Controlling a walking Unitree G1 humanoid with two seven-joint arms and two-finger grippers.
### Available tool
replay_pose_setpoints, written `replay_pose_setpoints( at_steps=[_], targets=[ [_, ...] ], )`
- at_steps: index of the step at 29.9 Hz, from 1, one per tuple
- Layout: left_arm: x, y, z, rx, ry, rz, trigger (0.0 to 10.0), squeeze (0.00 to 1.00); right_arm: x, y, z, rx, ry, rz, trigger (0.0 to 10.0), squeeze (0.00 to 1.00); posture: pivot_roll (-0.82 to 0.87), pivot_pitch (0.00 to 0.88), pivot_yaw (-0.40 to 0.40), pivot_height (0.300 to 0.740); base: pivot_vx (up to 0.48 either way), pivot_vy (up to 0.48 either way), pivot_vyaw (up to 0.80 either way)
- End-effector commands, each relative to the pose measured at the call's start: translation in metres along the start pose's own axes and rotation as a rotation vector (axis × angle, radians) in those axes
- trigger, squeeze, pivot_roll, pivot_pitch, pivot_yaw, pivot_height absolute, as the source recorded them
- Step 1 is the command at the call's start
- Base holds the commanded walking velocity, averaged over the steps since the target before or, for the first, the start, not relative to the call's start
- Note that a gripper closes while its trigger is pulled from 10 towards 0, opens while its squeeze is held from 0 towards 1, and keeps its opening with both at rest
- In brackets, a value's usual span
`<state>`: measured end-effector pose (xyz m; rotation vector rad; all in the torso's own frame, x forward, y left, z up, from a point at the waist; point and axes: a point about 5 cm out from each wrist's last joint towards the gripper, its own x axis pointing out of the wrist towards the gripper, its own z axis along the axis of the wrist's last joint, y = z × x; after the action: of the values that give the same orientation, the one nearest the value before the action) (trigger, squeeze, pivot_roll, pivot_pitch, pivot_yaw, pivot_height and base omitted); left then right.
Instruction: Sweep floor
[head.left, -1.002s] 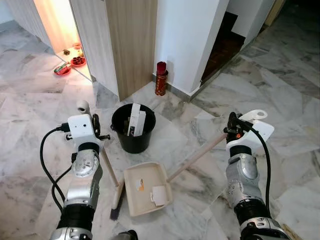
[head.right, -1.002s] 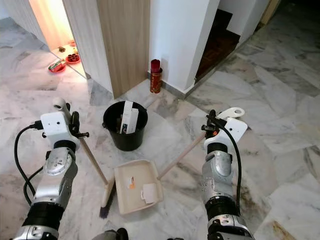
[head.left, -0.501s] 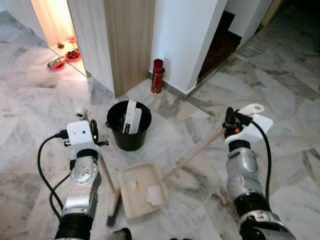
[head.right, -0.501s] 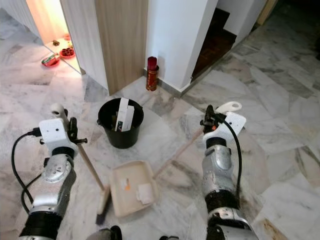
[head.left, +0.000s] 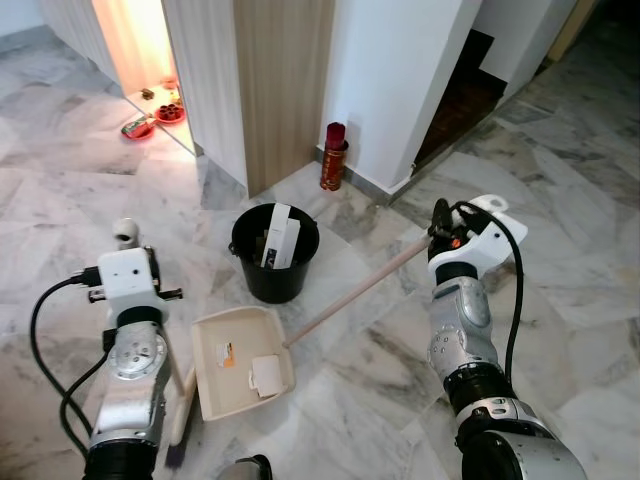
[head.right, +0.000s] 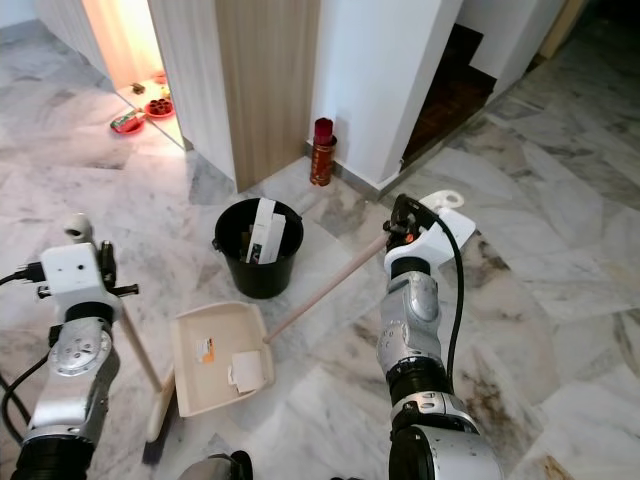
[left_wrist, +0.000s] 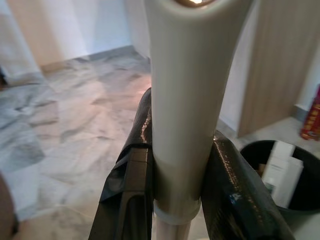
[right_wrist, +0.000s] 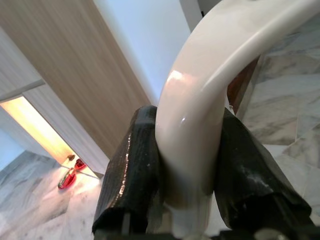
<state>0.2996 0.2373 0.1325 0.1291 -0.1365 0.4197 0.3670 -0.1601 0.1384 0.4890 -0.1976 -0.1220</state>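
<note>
A cream dustpan (head.left: 212, 385) lies flat on the marble floor with a white scrap (head.left: 265, 373) and a small orange-marked scrap (head.left: 225, 352) in it. Its long wooden handle (head.left: 352, 288) slants up to my right gripper (head.left: 441, 222), which is shut on the cream loop grip (right_wrist: 200, 100). My left gripper (head.left: 151, 272) is shut on the white top of the broom (left_wrist: 180, 125). The broom's stick runs down to the brush head (head.left: 178, 442), just left of the pan. A black bucket (head.left: 276, 285) holding cartons stands just beyond the pan.
A red can (head.left: 331, 157) stands at the foot of the white wall (head.left: 400, 80), next to a wooden panel (head.left: 285, 80). Red dishes (head.left: 150, 115) lie in a lit doorway at far left. A dark opening (head.left: 470, 85) lies at the back right. Open marble floor stretches to the right.
The view has shifted. Against the bucket, the dustpan has slid left, and my right gripper has moved left with its handle. The broom and my left gripper have also moved left.
</note>
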Motion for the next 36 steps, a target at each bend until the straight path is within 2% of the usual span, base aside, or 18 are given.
replay_pose_setpoints(
  at_steps=[1, 8, 10, 13, 17, 22, 28, 30, 36],
  targets=[
    [0.001, 0.006, 0.004, 0.025, -0.02, 0.033, 10.0, 0.0, 0.012, 0.014, 0.03, 0.033, -0.142, 0.012, 10.0, 0.0, 0.22, 0.092, -0.071, 0.74, 0.0, 0.0, 0.0],
    [-0.008, 0.011, -0.002, 0.023, -0.005, 0.061, 10.0, 0.0, 0.018, 0.027, 0.046, 0.009, -0.215, 0.019, 10.0, 0.0, 0.22, 0.101, -0.081, 0.74, 0.0, 0.0, 0.0],
    [-0.012, 0.008, -0.005, 0.016, 0.003, 0.051, 10.0, 0.0, 0.019, 0.039, 0.057, -0.011, -0.276, 0.063, 10.0, 0.0, 0.21, 0.087, -0.086, 0.74, 0.0, 0.0, 0.0],
    [-0.01, 0.0, -0.003, -0.002, -0.001, 0.036, 10.0, 0.0, 0.021, 0.053, 0.072, 0.011, -0.335, 0.117, 10.0, 0.0, 0.21, 0.079, -0.091, 0.74, 0.0, 0.0, 0.0],
    [-0.005, -0.01, 0.005, -0.024, -0.033, 0.017, 10.0, 0.0, 0.026, 0.06, 0.09, 0.058, -0.391, 0.108, 10.0, 0.0, 0.2, 0.084, -0.099, 0.74, 0.0, 0.0, 0.0],
    [-0.006, -0.015, 0.006, -0.036, -0.027, -0.005, 10.0, 0.0, 0.027, 0.065, 0.093, 0.085, -0.384, 0.117, 10.0, 0.0, 0.2, 0.086, -0.102, 0.74, 0.0, 0.0, 0.0],
    [-0.006, -0.016, 0.006, -0.04, -0.028, -0.005, 10.0, 0.0, 0.025, 0.063, 0.095, 0.094, -0.398, 0.091, 10.0, 0.0, 0.2, 0.089, -0.099, 0.74, 0.0, 0.0, 0.0],
    [-0.005, -0.018, 0.008, -0.047, -0.035, -0.017, 10.0, 0.0, 0.026, 0.063, 0.105, 0.09, -0.44, 0.072, 10.0, 0.0, 0.2, 0.087, -0.098, 0.74, 0.0, 0.0, 0.0],
    [-0.006, -0.026, 0.015, -0.058, -0.078, -0.058, 10.0, 0.0, 0.025, 0.063, 0.115, 0.067, -0.487, 0.055, 10.0, 0.0, 0.2, 0.091, -0.102, 0.74, 0.0, 0.0, 0.0]
  ],
)
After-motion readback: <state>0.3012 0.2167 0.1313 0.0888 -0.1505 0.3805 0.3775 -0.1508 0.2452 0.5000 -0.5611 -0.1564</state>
